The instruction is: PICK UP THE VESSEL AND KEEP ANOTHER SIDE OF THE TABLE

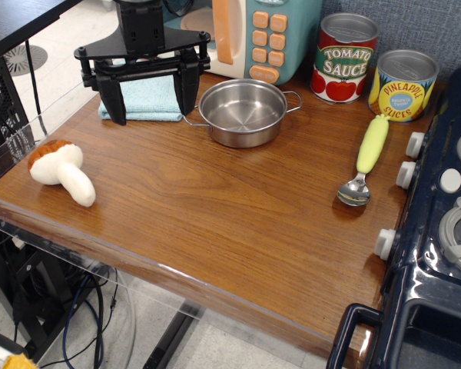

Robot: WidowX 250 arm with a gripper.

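A shiny steel pot (243, 112) sits empty near the back of a brown wooden table (215, 231), beside two tin cans (375, 71). A black gripper (150, 96), spread wide and holding nothing, hangs just left of the pot

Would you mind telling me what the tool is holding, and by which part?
Nothing: the tool hangs open beside the vessel, fingers empty.

vessel (243, 112) on table (200, 207), jaws spread

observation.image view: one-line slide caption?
Open tool hovers over blue cloth, left of the empty vessel on the table.
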